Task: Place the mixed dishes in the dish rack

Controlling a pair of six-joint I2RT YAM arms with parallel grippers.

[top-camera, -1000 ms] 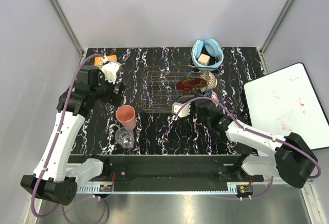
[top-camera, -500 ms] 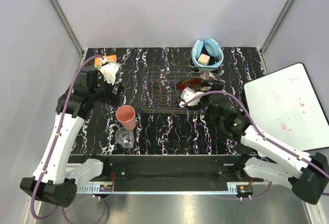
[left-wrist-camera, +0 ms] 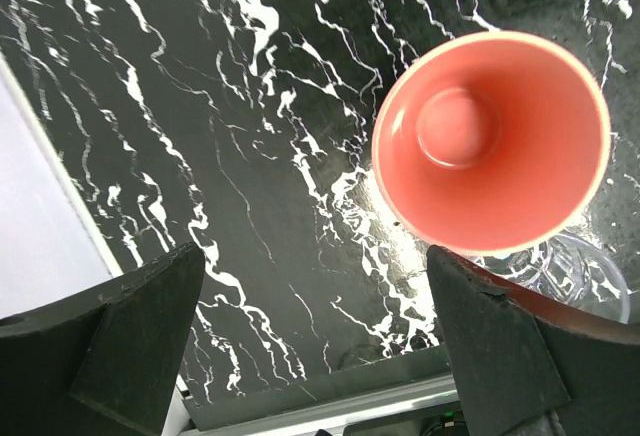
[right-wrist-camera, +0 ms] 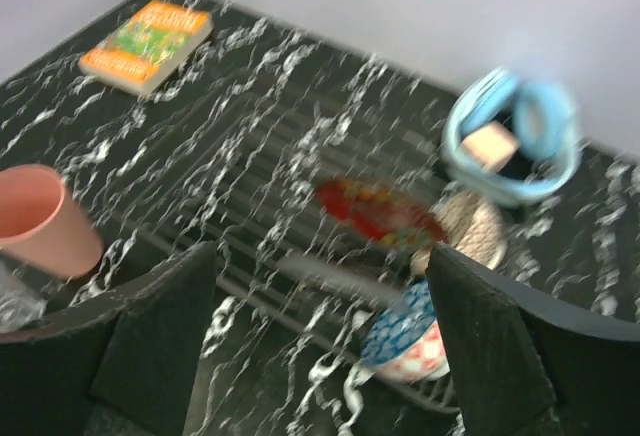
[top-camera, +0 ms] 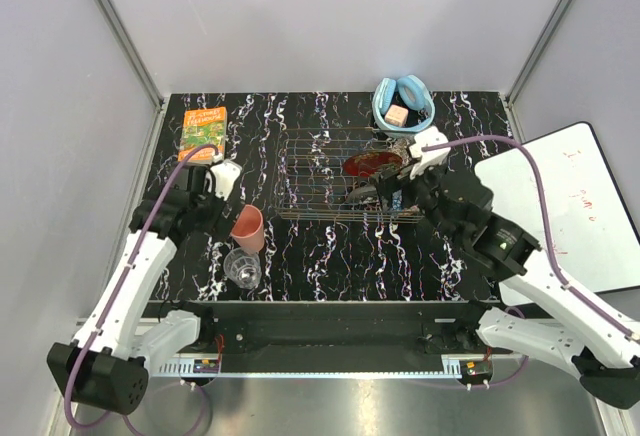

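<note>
Top external view: the dish rack (top-camera: 312, 171) sits at the centre of the black marbled desk (top-camera: 330, 246), with the red floral plate (top-camera: 370, 164) lying in its right part. The salmon-pink plastic cup (top-camera: 245, 227) stands upright on the desk at the left of the frame, outside the rack. The small clear glass tumbler (top-camera: 241, 267) stands just below it, nearer the bottom edge. The orange-green book (top-camera: 203, 127) lies at the upper left, and the light-blue headphones (top-camera: 403, 102) at the upper right beyond the rack.

Left wrist view: the left gripper (left-wrist-camera: 312, 256) hangs released above the desk, its 2 fingers (left-wrist-camera: 110, 346) spread wide with nothing between them. The cup's open mouth fills the upper right, with the tumbler's rim at the lower right.

Right wrist view, blurred: the right gripper (right-wrist-camera: 320, 256) is raised over the rack, released and empty. The beige speckled bowl (right-wrist-camera: 465, 231) lies tilted just right of the plate. The blue patterned bowl (right-wrist-camera: 405, 341) sits below it at the rack's near right corner; whether it is inside the wires I cannot tell.
</note>
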